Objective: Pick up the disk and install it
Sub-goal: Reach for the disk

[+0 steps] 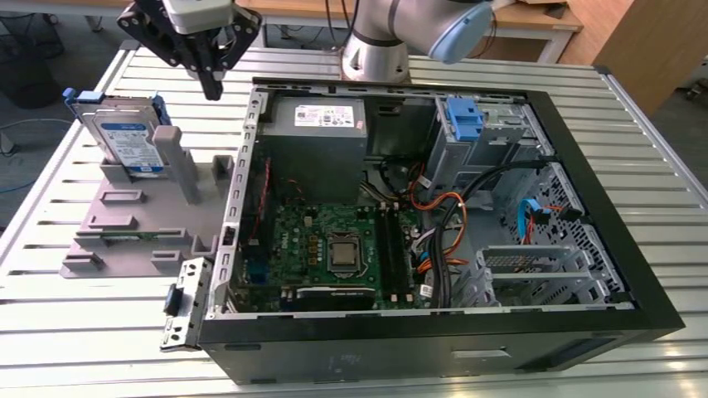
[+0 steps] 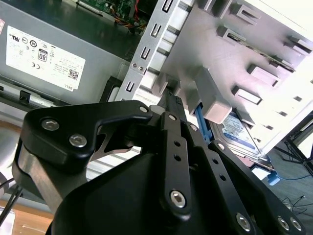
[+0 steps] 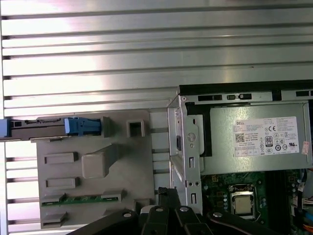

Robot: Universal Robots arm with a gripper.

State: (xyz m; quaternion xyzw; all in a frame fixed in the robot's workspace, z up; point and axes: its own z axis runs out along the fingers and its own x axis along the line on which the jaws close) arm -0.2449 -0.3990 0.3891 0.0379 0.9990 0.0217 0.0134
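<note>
The disk (image 1: 125,139) is a silver drive with a blue-and-white label in a blue carrier. It stands on edge at the far end of a grey holder (image 1: 133,224), on the exterior view's left. The first wrist view catches the disk (image 3: 49,127) edge-on, and in the second wrist view the disk (image 2: 240,133) shows past a grey post. My gripper (image 1: 210,85) hangs above the table between the disk and the open computer case (image 1: 254,166), apart from both. Its fingers (image 2: 172,105) are shut together with nothing between them.
Inside the case lie the grey power supply (image 1: 315,118), the motherboard (image 1: 337,249), a tall blue latch (image 1: 465,122), bundled cables (image 1: 443,215) and a metal drive cage (image 1: 531,265). A grey post (image 1: 177,162) rises on the holder beside the disk. The slatted metal table (image 1: 99,332) surrounds everything.
</note>
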